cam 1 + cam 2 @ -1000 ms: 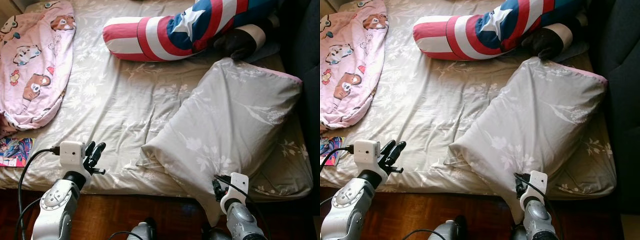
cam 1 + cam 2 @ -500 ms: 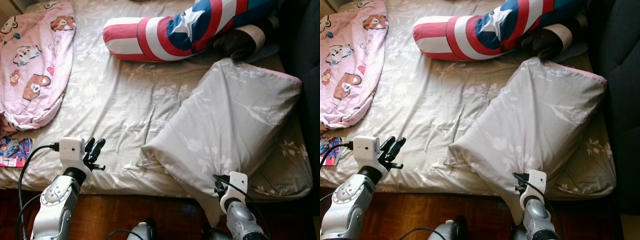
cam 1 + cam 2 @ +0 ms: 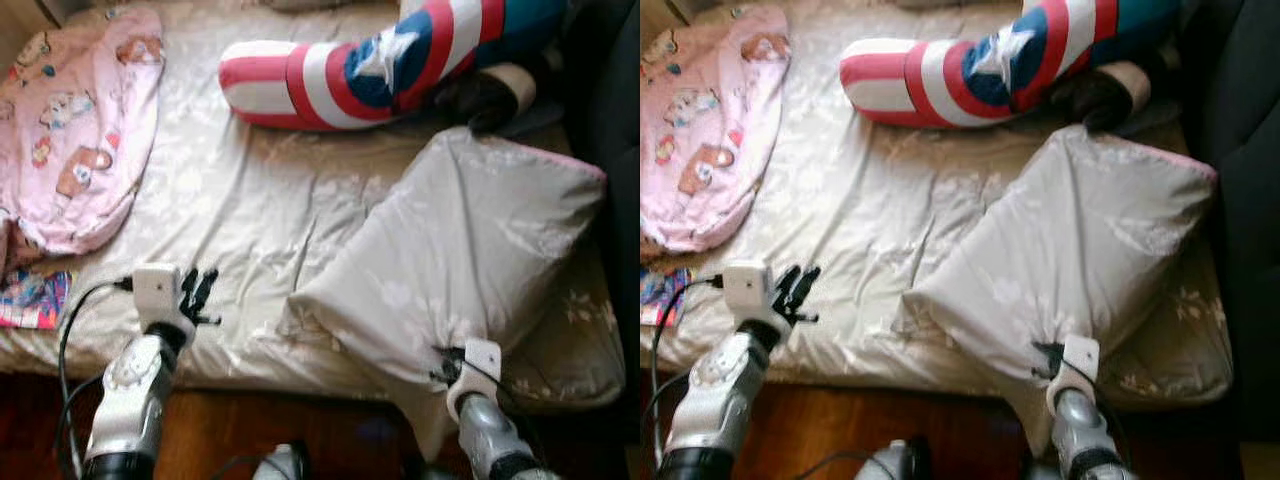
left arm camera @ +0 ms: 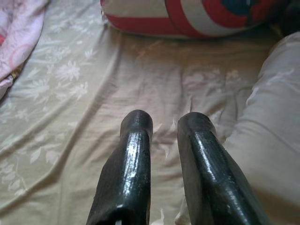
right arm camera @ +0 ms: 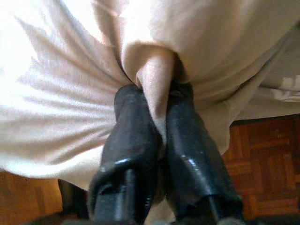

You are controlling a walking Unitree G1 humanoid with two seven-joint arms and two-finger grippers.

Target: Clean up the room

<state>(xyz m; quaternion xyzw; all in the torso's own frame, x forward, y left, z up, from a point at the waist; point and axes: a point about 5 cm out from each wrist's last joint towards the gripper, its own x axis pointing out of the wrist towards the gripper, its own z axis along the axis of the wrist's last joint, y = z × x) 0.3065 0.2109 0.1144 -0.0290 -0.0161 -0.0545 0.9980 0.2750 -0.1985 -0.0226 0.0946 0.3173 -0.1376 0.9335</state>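
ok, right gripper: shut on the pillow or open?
Shut on it. In the right wrist view the right gripper pinches a bunched fold of the grey pillow, fabric squeezed between both black fingers.

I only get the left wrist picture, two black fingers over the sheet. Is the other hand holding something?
Observer: Yes, the right gripper is shut on a bunched fold of the grey pillow.
Operator: Where is that pillow?
Observer: On the bed, at the robot's right, its near corner hanging over the edge toward the wooden floor.
Operator: What's that stripy thing at the top?
Observer: A long red, white and blue cushion with a star, lying across the far side of the bed.
Operator: Anything else?
Observer: A pink cartoon blanket at the far left.
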